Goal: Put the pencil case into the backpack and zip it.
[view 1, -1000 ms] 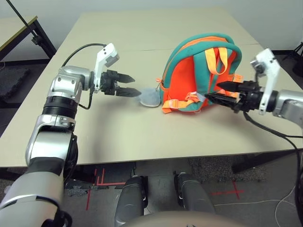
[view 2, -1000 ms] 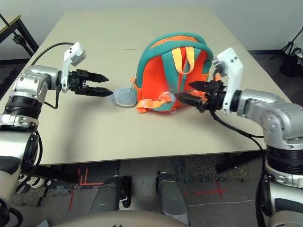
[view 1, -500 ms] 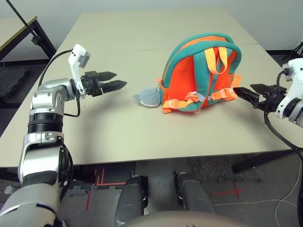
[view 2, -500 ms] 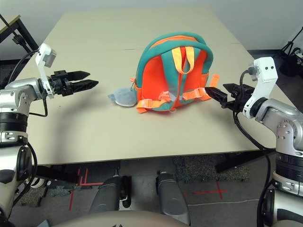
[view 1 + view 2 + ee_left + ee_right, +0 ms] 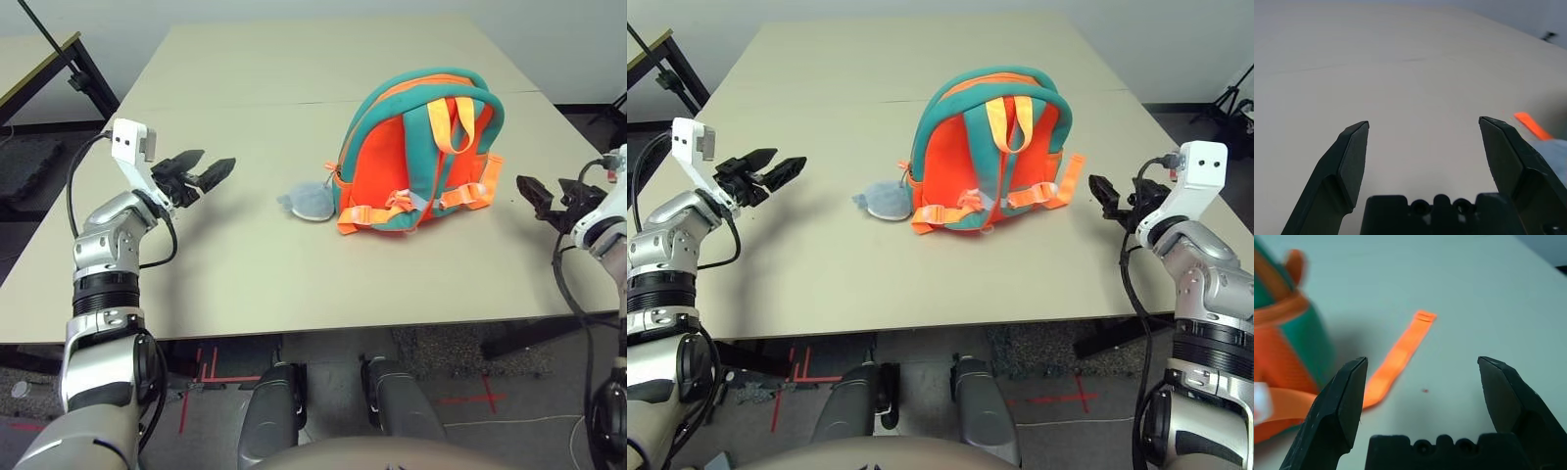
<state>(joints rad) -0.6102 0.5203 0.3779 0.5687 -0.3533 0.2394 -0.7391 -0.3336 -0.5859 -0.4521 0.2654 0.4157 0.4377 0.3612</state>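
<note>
Orange and teal, with orange webbing straps, standing upright on the bench (image 5: 245,264) as a small backpack (image 5: 377,166), leaning slightly.

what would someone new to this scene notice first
Probably the bright orange and teal backpack, upright on the pale table, with a grey plush charm beside it. Next, the two open black grippers, the left and the right, hovering on either side of it.

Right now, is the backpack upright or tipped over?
Upright. The backpack stands on the table, its orange top loop at the upper end and the buckled straps low, near the tabletop.
</note>
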